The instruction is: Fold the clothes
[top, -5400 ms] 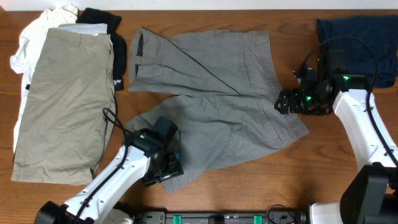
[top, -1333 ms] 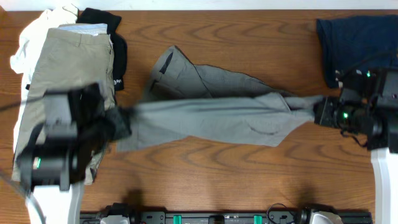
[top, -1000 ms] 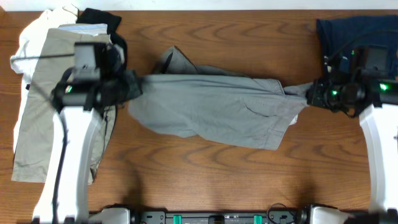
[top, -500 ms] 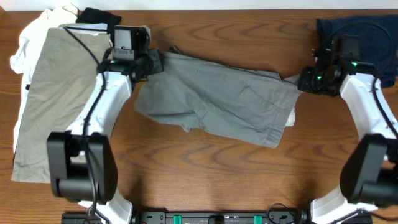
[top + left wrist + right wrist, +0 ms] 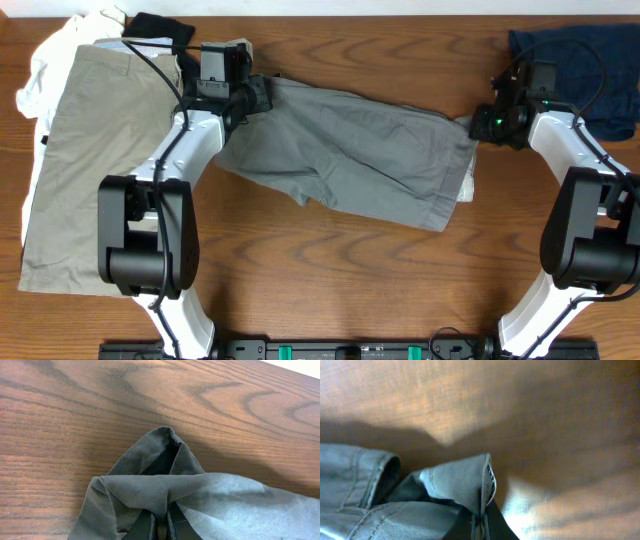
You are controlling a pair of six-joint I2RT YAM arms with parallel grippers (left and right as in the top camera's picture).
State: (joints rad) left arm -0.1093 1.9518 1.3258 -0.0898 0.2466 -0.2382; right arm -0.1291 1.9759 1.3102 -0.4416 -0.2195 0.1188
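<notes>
Overhead: grey shorts [image 5: 350, 150] lie doubled across the far middle of the table [image 5: 330, 290], with the left gripper [image 5: 257, 96] and right gripper [image 5: 478, 124] at opposite ends.
Left wrist: jaws pinch a cloth corner.
Right wrist: jaws pinch the hem.
Judged: first fold still held by both grippers. Next move calls for release, then smoothing.

Place: robot lab bench
Table [image 5: 330, 275]: wood-grain top; black rail [image 5: 350, 351] with green fittings along its front edge
Arms: white left arm [image 5: 180, 165] and right arm [image 5: 585, 165] over the table; loose black cables [image 5: 152, 64]; a lit green lamp [image 5: 497, 123]
Clothes: grey shorts [image 5: 350, 150] mid-table; khaki shorts [image 5: 100, 150] and navy piece [image 5: 570, 50] at the ends
</notes>
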